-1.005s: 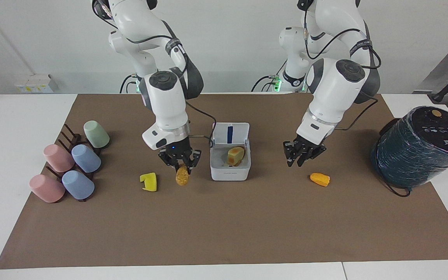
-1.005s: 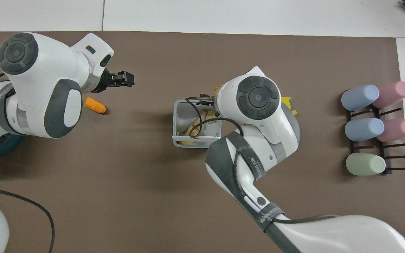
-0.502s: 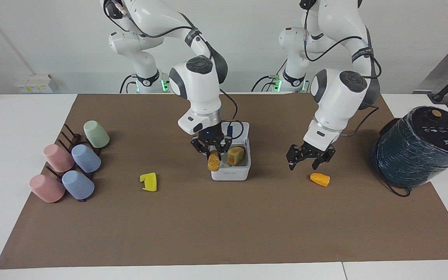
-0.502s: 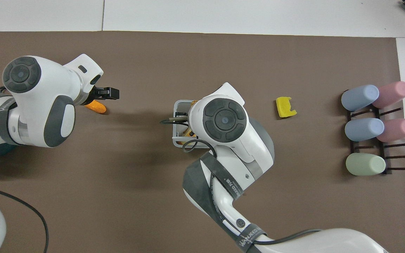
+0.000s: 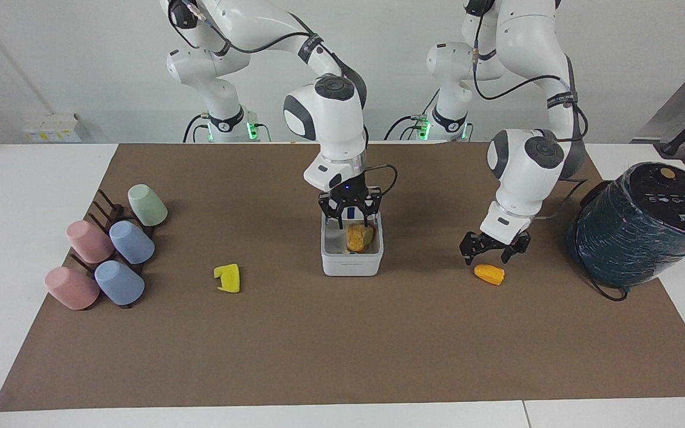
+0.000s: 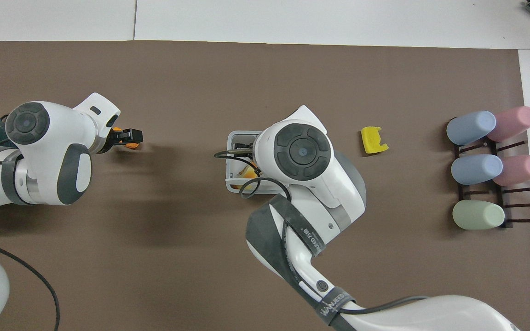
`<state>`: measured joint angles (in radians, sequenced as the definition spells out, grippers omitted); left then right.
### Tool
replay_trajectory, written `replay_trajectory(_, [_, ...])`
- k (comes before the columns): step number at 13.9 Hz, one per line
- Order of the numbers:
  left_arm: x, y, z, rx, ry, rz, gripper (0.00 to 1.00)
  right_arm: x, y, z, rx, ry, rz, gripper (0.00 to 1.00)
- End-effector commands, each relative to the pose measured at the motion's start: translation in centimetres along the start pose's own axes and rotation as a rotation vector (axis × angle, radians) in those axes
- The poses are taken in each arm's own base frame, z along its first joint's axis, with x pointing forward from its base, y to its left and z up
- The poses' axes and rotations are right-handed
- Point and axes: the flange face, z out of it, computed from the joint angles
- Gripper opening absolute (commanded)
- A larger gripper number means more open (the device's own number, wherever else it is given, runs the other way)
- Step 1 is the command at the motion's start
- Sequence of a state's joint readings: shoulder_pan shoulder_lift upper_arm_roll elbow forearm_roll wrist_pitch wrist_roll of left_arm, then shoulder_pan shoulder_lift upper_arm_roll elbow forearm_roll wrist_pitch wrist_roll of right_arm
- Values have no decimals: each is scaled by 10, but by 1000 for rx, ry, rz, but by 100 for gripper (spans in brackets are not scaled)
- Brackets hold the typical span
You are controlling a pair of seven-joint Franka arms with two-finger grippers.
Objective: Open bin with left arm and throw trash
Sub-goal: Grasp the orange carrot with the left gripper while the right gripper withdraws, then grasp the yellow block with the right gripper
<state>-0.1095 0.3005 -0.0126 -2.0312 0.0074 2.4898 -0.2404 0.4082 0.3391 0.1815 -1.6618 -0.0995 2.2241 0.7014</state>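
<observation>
Nugget (image 5: pixel 354 236) now under right gripper (image 5: pixel 351 222)

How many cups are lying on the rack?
5, all at the right arm's end: green cup nearest the robots, then blue cup beside pink cup, then another blue beside another pink.

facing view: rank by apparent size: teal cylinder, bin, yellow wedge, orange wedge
1. teal cylinder, clearly largest.
2. bin.
3. yellow wedge and orange wedge: these look about alike, so no ranking between them; the left pincer hangs just over the orange one.
</observation>
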Motion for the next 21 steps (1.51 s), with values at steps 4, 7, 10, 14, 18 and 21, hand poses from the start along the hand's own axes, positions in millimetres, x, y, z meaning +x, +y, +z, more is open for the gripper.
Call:
replay_trajectory(4, [-10,12,7,-6,39,-226,100,63,128,8,-49,-25,-67,92])
replay_trajectory(7, [-13,16,15,-20,62,-292,93,70,188,31,-66,-56,-163,92])
replay_trajectory(10, [-14,16,18,-26,70,-318,81,61,229,63,-65,-45,-232,95])
replay_trajectory(14, [-14,19,17,-26,69,-317,54,42,245,98,-50,-4,-303,98])
replay_trajectory(18, [-11,21,14,-21,77,-301,18,37,268,114,-48,32,-426,84])
replay_trajectory(21, [-5,38,4,12,89,-225,0,30,274,120,-48,54,-437,49])
